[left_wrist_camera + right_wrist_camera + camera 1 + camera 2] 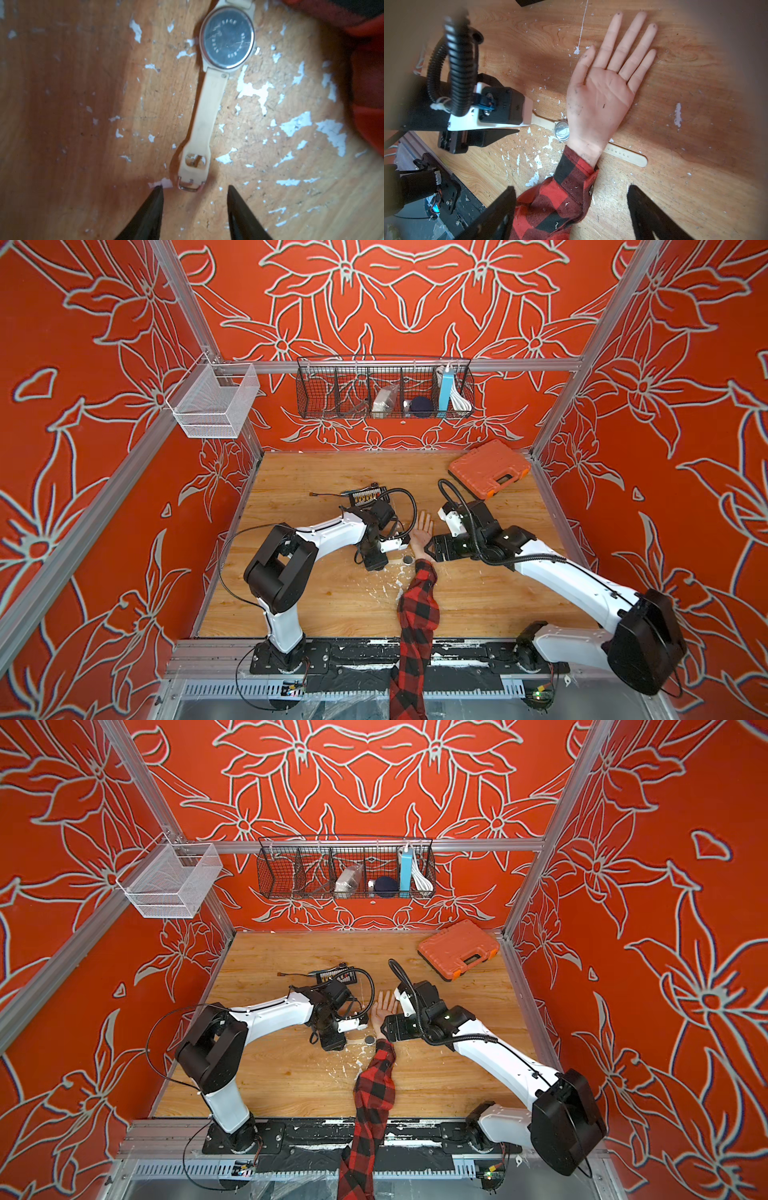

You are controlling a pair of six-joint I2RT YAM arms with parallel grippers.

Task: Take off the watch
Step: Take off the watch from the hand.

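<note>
Nearest to you, the red-and-black sleeve (417, 614) lay along the table (332, 605). Your right pincer (571, 188) hung over its cuff (575, 172) with the jaws wide apart and nothing between them. Just beyond the cuff, the watch (562, 130) was unbuckled and lay flat, back side up. Its round case touched the left edge of the wrist (585, 143), the holed end of the strap (627, 155) passed under the wrist and came out on the right, and the buckle (190, 188) pointed to the left. Your left pincer (194, 187) stood at that buckle, jaws about half open on either side of it, holding nothing. Farther on, the hand (602, 97) rested palm up. I think the danger was in the pull. The strap is thin and flat on the wood, so the tips could close on the table and miss it, or slip off the small buckle. Because the wrist lay on the strap, a pull to the left could drag the hand too, or the holed end could catch under it.
</note>
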